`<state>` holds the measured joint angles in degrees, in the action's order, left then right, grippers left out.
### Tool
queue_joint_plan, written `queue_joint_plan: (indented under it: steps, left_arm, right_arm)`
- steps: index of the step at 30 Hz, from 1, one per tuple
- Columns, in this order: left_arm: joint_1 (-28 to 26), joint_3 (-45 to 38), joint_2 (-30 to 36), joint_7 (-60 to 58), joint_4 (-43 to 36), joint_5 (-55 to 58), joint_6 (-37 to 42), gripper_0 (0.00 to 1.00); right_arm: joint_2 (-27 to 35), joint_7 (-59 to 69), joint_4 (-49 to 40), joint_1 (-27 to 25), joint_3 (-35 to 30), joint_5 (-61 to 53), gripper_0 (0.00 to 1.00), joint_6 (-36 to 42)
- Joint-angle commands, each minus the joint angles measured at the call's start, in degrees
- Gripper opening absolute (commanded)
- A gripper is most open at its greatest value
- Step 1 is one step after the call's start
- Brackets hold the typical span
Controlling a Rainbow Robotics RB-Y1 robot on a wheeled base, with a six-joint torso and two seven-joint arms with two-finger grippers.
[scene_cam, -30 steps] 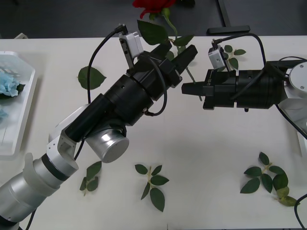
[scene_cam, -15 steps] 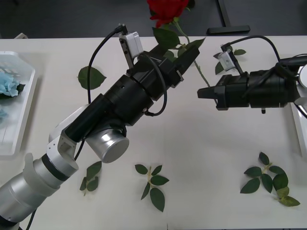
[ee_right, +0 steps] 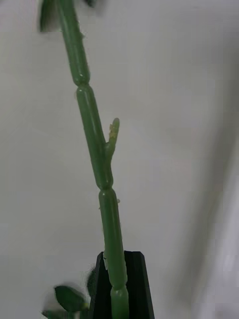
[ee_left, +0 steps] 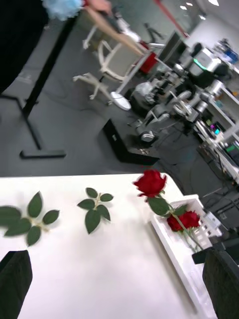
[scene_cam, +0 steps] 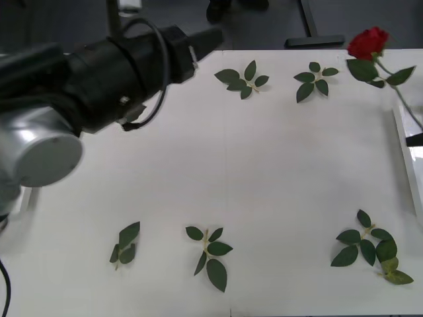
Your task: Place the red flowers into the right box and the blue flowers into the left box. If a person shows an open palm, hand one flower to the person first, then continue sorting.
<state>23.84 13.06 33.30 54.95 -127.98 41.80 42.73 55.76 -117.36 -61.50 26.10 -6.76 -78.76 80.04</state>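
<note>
red flower held: you have one red rose (scene_cam: 369, 42) off the table at the far right, bloom up, stem (ee_right: 94, 149) slanting down toward the right box (scene_cam: 401, 135)
stem: green, jointed, pinched between black fingers
right box: white tray, another red rose (ee_left: 185, 220) lying inside

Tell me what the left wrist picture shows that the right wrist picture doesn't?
Left wrist picture alone: the red bloom of the held rose, a second rose lying in the white box, leaf sprigs on the table, and the room behind. Right wrist picture alone: a close look at the right gripper shut on the rose's green stem. Both share that same rose and the white table.
</note>
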Motion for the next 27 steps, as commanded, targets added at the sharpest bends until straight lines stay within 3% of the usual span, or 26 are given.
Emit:
queue_joint_plan:
  steps: [1,5,12,15,19,26,27]
  left_arm:
    - [-1.69,-6.82,7.75,-4.42,-4.03,6.98,8.69,1.0]
    - [-6.61,-12.45,12.32,-2.48,-5.7,13.66,12.73,1.0]
    - [-19.18,-18.16,16.98,10.44,-7.81,22.89,8.6,1.0]
    - [-25.16,-21.5,16.8,20.1,-7.81,30.62,7.11,1.0]
    - [-28.94,-25.19,15.31,32.32,-7.02,40.11,10.36,1.0]
    - [-33.68,-27.92,12.23,70.29,5.37,65.95,17.04,1.0]
    - [-34.04,-27.65,12.41,74.86,6.87,68.06,17.48,1.0]
  right_arm:
    - [7.52,1.08,6.39,1.76,-1.77,3.52,0.0,0.64]
    - [10.77,1.16,14.39,1.76,-2.03,3.88,0.0,0.73]
    - [11.47,0.81,24.14,1.76,-1.94,7.3,0.0,-6.22]
    - [9.89,0.72,26.16,1.85,-1.94,9.94,0.0,-10.7]
    - [6.46,1.25,26.25,1.76,-1.94,14.69,0.0,-14.3]
    - [3.47,0.99,26.34,0.8,-1.59,20.57,0.0,-17.64]
    - [3.3,0.99,26.34,0.8,-1.59,20.57,0.05,-17.55]
